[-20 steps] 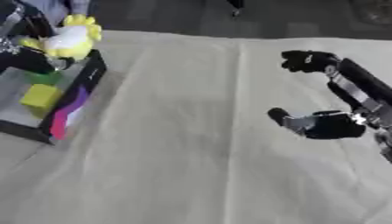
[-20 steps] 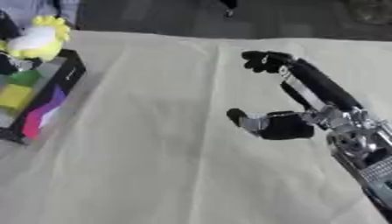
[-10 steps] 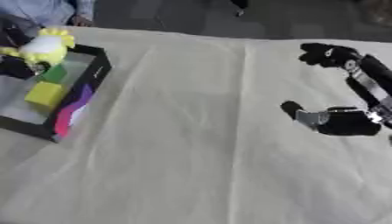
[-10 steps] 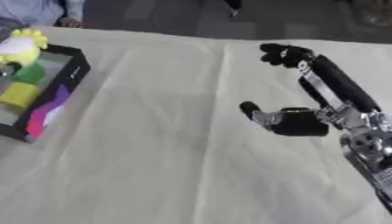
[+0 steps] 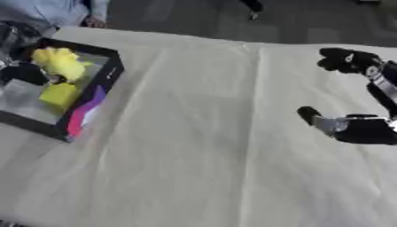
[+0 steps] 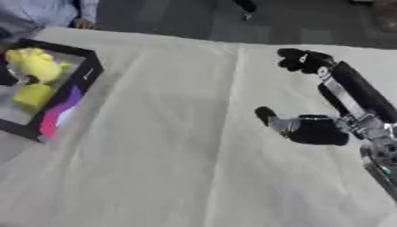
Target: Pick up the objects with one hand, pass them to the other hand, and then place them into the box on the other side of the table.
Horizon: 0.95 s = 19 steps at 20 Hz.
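Right hand (image 6: pixel 314 129) at table's right, fingers relaxed, empty. Box (image 5: pixel 99 95) far off to its left (yellow toy (image 5: pixel 60 63) inside, beside the barely visible left hand (image 5: pixel 23 73), fingers unreadable).

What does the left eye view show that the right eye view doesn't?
Only the left eye view: the left part of the box, with a dark shape, probably the left hand, beside the yellow toy. Only the right eye view: the silver lower stretch of the right arm. Both: the yellow toy, a yellow block in the box, and the right hand.
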Available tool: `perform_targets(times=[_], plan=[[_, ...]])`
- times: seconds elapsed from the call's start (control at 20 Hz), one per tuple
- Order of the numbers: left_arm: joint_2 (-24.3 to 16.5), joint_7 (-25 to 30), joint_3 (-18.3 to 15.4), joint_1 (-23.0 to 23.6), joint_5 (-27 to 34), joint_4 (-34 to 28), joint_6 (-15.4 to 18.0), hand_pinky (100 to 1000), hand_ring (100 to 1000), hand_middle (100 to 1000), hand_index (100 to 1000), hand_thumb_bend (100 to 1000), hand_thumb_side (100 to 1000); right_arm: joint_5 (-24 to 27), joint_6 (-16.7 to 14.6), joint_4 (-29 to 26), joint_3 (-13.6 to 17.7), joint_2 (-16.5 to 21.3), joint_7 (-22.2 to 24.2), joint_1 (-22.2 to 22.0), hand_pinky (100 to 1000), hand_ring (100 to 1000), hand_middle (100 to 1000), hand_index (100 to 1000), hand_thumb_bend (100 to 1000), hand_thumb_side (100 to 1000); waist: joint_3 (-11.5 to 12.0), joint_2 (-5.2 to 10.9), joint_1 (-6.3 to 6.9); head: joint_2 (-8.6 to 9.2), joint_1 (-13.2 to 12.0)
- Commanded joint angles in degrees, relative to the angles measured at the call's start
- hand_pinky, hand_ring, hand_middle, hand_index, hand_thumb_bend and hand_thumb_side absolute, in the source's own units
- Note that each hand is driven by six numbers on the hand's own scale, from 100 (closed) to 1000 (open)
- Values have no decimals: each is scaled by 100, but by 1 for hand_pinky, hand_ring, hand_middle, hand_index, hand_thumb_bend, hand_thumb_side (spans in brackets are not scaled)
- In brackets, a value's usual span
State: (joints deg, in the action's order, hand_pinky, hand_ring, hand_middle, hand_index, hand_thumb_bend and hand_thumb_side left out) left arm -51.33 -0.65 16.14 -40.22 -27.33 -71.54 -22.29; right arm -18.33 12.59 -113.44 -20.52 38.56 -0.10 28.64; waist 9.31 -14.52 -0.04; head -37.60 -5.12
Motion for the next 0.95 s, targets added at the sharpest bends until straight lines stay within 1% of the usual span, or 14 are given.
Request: perform_targets(times=[0.05,0.15,0.2,0.25,0.3,0.35,0.4,0.5,0.6,0.65,0.75,0.8,0.85,0.95], plan=[[-159,173,-135,-83,-291,37,-32,894,861,812,883,983,635,29,7,-115,102,112,-45,14,865,826,764,923,410,342,-8,48,-37,48,101],[-153,217,-167,-83,-413,40,-92,881,851,804,873,1000,607,34,13,-115,115,111,-60,-9,863,822,755,922,407,338,-17,64,-38,26,182],[-146,204,-209,-80,-446,27,-142,875,844,801,870,966,603,43,18,-115,134,107,-79,-23,861,820,753,922,400,337,-20,73,-36,8,234],[-122,151,-289,-81,-429,-21,-211,848,807,789,860,882,589,55,24,-115,164,107,-116,-40,859,818,752,921,384,342,-19,81,-38,-7,296],[-94,64,-380,-78,-363,-98,-294,848,807,789,860,882,589,73,25,-115,191,105,-162,-59,859,818,752,921,384,342,-15,85,-41,-16,347],[-23,-148,-604,-91,-183,-276,-409,764,636,746,824,452,486,118,-5,-115,253,123,-271,-89,859,816,766,926,297,363,-7,97,-54,-44,473],[43,-427,-822,-59,128,-522,-520,756,629,744,815,351,512,175,-86,-115,325,164,-426,-124,862,820,779,930,241,386,-4,106,-67,-69,588],[134,-1015,-1108,47,875,-1098,-634,756,694,758,803,121,536,289,-269,-115,491,278,-746,-211,853,818,796,934,152,365,-2,124,-82,-121,809],[196,-1587,-1240,186,1643,-1737,-554,758,716,768,806,100,582,548,-377,-115,688,400,-1009,-332,846,814,786,928,100,384,7,137,-84,-158,1031],[228,-1812,-1256,252,1967,-1989,-487,752,713,765,800,100,591,693,-437,-115,779,457,-1091,-395,839,808,771,919,100,359,11,143,-81,-171,1115],[326,-2188,-1259,380,2477,-2428,-380,741,702,751,789,100,491,995,-608,-115,1003,536,-1192,-594,826,796,746,901,100,255,3,149,-83,-183,1253],[383,-2332,-1260,442,2647,-2617,-352,736,698,748,786,100,489,1134,-648,-115,1138,542,-1247,-716,816,787,735,892,100,216,-10,152,-89,-185,1306],[438,-2452,-1262,496,2791,-2772,-336,736,698,748,786,100,489,1264,-643,-115,1264,538,-1317,-820,816,787,735,892,100,216,-19,156,-93,-187,1347],[583,-2641,-1262,589,3068,-3025,-260,728,698,750,783,100,523,1629,-539,-115,1517,465,-1514,-1025,792,766,712,871,100,175,-38,162,-86,-200,1432]])
